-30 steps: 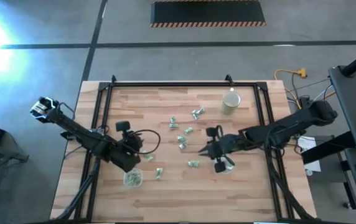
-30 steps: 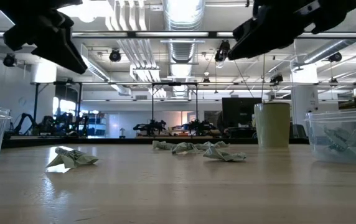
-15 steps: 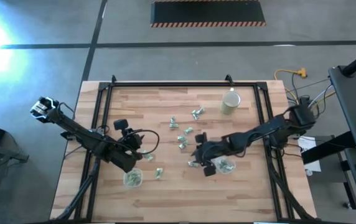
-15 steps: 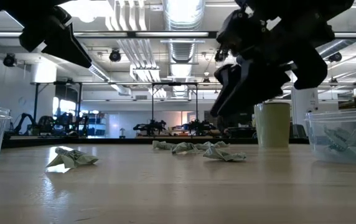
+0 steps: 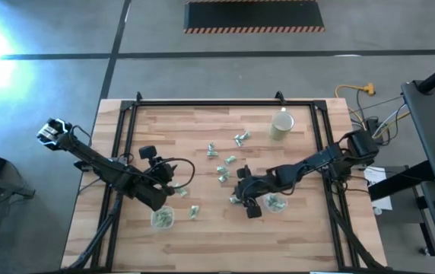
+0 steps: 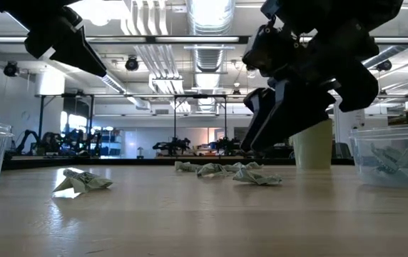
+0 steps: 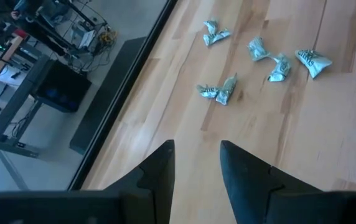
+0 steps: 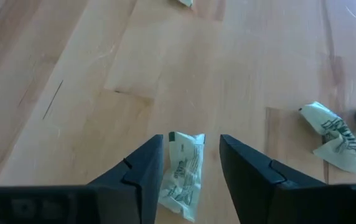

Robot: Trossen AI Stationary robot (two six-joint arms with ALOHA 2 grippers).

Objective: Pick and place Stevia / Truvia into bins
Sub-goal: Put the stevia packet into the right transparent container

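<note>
Small green-and-white Stevia sachets lie scattered on the wooden table [image 5: 202, 243], most of them in a loose group [image 5: 223, 169] at mid-table. My right gripper [image 8: 190, 162] is low over the table and open. One flat sachet [image 8: 183, 175] lies on the wood between its fingers. A clear bin [image 5: 277, 203] holding sachets stands just right of it. My left gripper [image 7: 196, 155] hangs open and empty above the table, near the other clear bin [image 5: 162, 219], which also holds sachets.
A beige cup [image 5: 281, 126] stands at the far right of the table. A loose sachet [image 5: 194, 211] lies beside the left bin. Two more crumpled sachets [image 8: 333, 140] lie just past my right gripper. A black frame [image 5: 130, 122] borders the table.
My right gripper has moved from beside the right bin toward the table's left edge and has come down close to the table, ending over a lone sachet. My left gripper has stayed where it was.
</note>
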